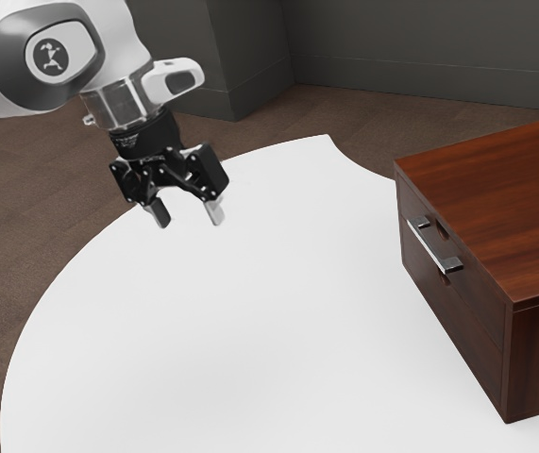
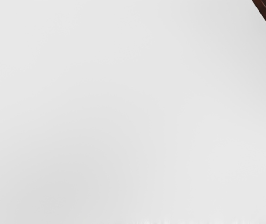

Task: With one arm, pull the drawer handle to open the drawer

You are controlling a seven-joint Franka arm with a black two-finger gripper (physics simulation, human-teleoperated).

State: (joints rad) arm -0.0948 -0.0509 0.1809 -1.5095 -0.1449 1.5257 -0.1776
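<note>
White desk (image 1: 203,359) lay nearest; my released gripper (image 1: 189,217) hung well apart from the drawer handle (image 1: 435,245), so approach came next.

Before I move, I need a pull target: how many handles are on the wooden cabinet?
1: a handle on the upper front of the cabinet, at the exterior view's right. Far sides are hidden.

Cabinet (image 1: 505,189): dark reddish wood, grain visible, polished, faint sheen. Handle (image 1: 434,245) on cabinet front: silvery metal, smooth. Table (image 1: 250,330) under cabinet: white, matt, smooth. Gripper (image 1: 190,217): black, possibly plastic, finish unclear.
</note>
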